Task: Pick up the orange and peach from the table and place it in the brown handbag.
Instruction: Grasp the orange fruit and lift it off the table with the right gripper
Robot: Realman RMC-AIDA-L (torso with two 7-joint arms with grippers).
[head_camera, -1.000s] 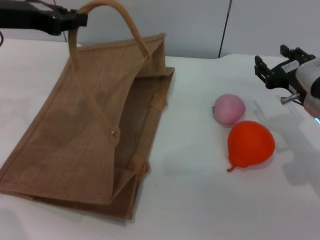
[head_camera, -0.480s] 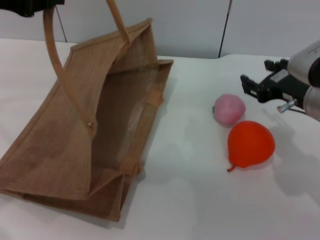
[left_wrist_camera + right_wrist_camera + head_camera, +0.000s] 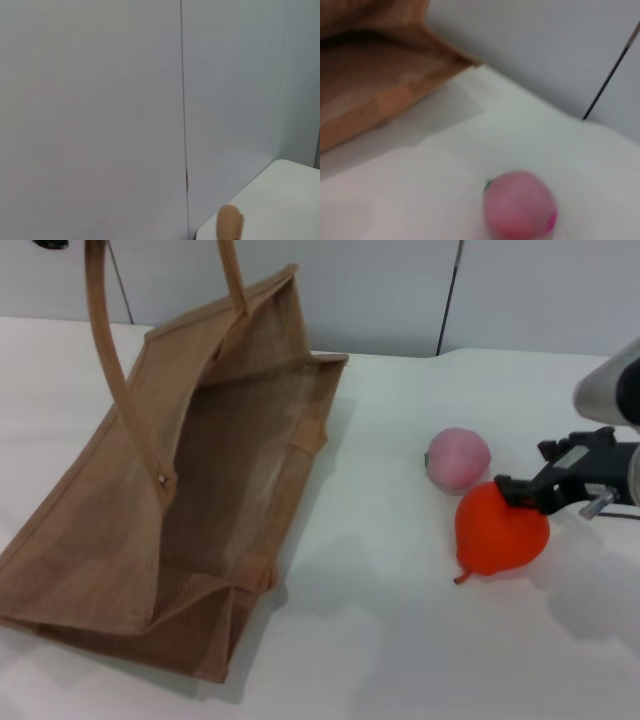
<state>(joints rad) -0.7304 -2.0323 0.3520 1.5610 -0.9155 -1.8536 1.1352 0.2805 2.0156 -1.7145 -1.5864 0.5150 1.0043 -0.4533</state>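
The brown handbag point(image 3: 190, 490) lies tilted on the white table point(image 3: 380, 640) at the left, its mouth facing right. One handle point(image 3: 110, 360) is pulled up out of the top of the head view. My left gripper point(image 3: 48, 243) barely shows at the top left edge, holding that handle. The handle's tip shows in the left wrist view point(image 3: 230, 225). The peach point(image 3: 458, 457) lies right of the bag, with the orange point(image 3: 500, 530) just in front of it. My right gripper point(image 3: 530, 472) is open, low over the orange's right side. The right wrist view shows the peach point(image 3: 520, 206) and the bag point(image 3: 370, 75).
A grey wall point(image 3: 400, 290) runs behind the table's back edge. Bare tabletop lies between the bag's mouth and the fruits, and in front of them.
My left gripper has lifted the handle up and out of view, opening the bag's mouth wider. My right gripper has moved down and left, from behind the fruits to just over the orange.
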